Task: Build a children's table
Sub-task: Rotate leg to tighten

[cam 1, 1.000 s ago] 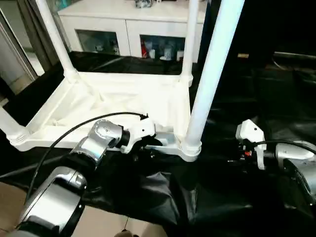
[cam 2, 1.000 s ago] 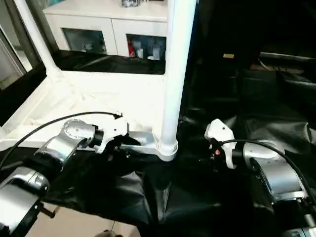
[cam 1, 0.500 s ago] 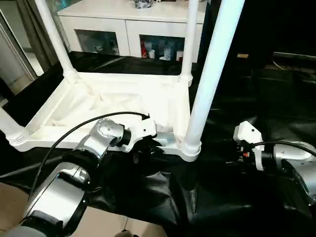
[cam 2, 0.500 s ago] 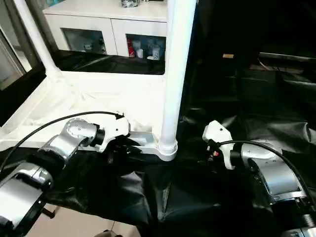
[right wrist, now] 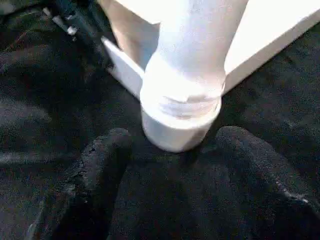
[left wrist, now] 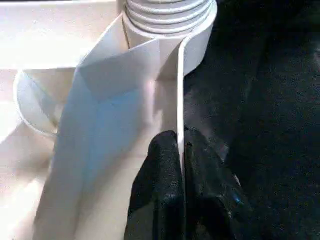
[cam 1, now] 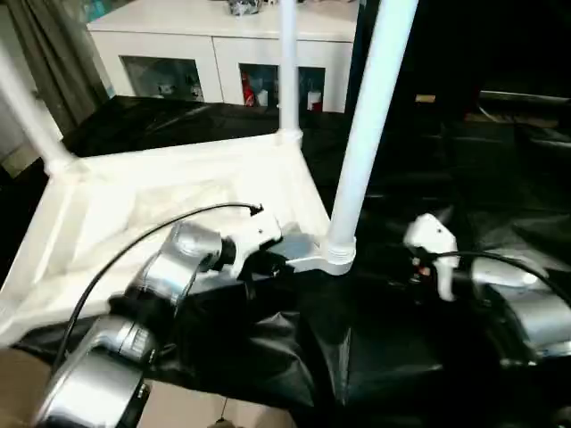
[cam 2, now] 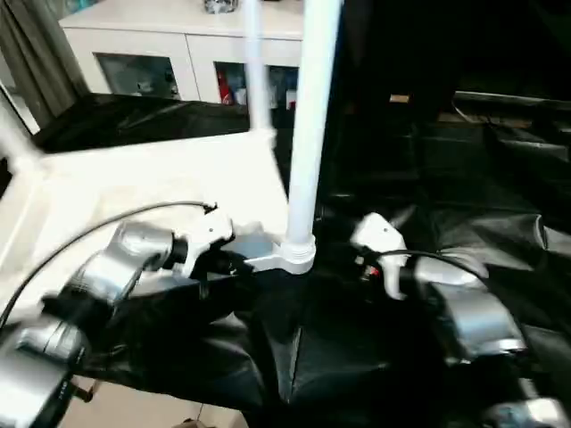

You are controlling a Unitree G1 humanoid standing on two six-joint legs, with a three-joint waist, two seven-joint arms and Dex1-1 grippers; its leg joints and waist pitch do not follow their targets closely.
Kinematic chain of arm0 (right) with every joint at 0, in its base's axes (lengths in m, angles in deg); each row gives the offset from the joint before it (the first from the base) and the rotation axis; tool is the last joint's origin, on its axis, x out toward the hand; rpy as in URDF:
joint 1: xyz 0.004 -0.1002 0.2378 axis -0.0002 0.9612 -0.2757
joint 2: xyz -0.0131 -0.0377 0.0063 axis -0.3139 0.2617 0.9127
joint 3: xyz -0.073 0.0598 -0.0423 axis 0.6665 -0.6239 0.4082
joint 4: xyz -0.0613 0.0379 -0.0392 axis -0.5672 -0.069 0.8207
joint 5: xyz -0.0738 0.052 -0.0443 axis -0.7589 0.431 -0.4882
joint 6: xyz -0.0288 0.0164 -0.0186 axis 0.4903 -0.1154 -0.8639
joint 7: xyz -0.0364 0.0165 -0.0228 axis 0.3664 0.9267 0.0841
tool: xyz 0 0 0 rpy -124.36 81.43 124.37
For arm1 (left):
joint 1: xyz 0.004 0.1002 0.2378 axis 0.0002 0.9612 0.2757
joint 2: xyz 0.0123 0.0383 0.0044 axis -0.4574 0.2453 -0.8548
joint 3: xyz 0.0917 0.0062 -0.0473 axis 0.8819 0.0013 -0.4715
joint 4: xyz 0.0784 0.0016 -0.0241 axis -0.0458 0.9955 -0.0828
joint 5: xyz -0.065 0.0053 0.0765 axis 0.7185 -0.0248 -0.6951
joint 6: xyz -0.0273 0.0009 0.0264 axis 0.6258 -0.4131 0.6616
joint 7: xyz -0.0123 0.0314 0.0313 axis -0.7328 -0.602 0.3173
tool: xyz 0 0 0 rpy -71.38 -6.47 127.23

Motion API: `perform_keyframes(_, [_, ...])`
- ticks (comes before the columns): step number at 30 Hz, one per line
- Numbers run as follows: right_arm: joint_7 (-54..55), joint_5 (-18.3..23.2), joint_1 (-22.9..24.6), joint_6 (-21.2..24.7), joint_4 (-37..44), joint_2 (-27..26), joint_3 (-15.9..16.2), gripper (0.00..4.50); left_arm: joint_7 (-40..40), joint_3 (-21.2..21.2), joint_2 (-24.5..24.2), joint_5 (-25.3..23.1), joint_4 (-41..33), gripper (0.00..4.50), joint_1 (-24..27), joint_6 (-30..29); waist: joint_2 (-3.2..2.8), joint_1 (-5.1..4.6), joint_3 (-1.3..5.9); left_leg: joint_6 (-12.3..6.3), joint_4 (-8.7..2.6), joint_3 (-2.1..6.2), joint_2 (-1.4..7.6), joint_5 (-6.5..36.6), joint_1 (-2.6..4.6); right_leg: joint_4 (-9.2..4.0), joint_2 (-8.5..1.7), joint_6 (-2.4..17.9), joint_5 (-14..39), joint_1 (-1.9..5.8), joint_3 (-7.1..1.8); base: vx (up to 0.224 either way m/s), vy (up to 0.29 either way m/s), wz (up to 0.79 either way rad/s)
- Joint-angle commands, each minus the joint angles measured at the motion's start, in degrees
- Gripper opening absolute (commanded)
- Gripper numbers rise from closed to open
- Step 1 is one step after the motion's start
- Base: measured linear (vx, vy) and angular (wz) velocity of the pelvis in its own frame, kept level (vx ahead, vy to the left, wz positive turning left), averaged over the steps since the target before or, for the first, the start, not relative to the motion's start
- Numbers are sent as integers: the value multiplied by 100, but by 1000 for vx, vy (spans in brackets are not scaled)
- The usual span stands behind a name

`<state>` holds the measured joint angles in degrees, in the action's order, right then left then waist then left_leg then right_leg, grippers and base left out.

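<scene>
I see one children's table lying upside down on the black cloth, with four legs sticking up. My left gripper is pinched shut on the table's thin rim by the near corner. My right gripper is wide open, holding nothing, by that corner's leg.

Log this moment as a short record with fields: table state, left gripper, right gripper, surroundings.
table state: white plastic children's table upside down on black-draped work table, white tube legs pointing up
left gripper: left gripper shut on the tabletop's thin rim beside the near corner leg
right gripper: right gripper open, fingers just short of that leg's base, not gripping
surroundings: white glass-door cabinet behind
</scene>
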<state>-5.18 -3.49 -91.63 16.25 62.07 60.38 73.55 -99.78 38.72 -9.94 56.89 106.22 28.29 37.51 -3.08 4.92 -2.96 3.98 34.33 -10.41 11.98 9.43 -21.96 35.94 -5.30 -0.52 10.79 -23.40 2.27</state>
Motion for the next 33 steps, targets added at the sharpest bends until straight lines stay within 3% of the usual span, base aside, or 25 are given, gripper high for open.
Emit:
perform_keyframes(1, [40,-75,-72,-82,-14,-35,39,322,118,98,54,30,-148,2,364,-137,215,37,374,-363,-372,8,58,1242,53,-503,-215,1143,1619,271,-124,0,0,0])
perform_keyframes(2, [21,-70,-80,-100,-30,-46,46,322,152,40,134,137,-246,2,441,3,198,40,368,-342,-378,2,60,1300,62,-521,-206,1101,1700,250,-130,0,0,0])
perform_keyframes(3, [14,-69,-82,-107,-36,-48,48,322,176,21,157,165,-291,2,468,26,230,46,378,-332,-372,2,52,1275,50,-508,-206,1082,1656,264,-130,0,0,0])
perform_keyframes(7, [-14,-80,-109,-138,-89,-61,56,322,329,-66,212,212,-440,2,537,108,237,40,386,-346,-383,-1,51,1247,54,-501,-189,1063,1484,250,-132,0,0,0])
perform_keyframes(8, [-15,-81,-121,-141,-100,-69,58,322,359,-97,205,211,-426,47,526,41,238,40,388,-353,-381,-1,43,1236,47,-498,-191,1063,1457,256,-133,0,0,0])
perform_keyframes(12, [-18,-55,-138,-151,-106,-66,76,322,465,-136,141,78,-348,65,510,-5,232,40,379,-329,-382,-3,36,1310,46,-515,-202,1040,1578,251,-132,0,0,0])
perform_keyframes(21, [-60,-20,-133,-206,-103,-49,54,322,366,-165,-16,13,89,65,359,148,240,31,361,-206,-421,11,34,1595,62,-565,-193,887,1905,228,-135,0,0,0])
perform_keyframes(28, [211,-76,-223,-336,-187,-192,0,322,171,59,-129,-122,167,4,349,111,231,11,351,-136,-443,29,41,1738,67,-588,-212,838,2158,215,-137,0,0,0])
perform_keyframes(30, [470,-55,-349,-294,-331,-381,-87,322,64,163,-174,-200,229,4,320,101,216,-33,357,-76,-466,46,35,1739,44,-562,-200,871,2035,230,-125,0,0,0])
perform_keyframes(33, [412,56,-391,-185,-315,-504,-59,349,-46,165,-152,-127,227,0,296,67,189,-40,368,-80,-459,36,48,1772,77,-551,-196,1007,1701,219,-144,0,0,0])
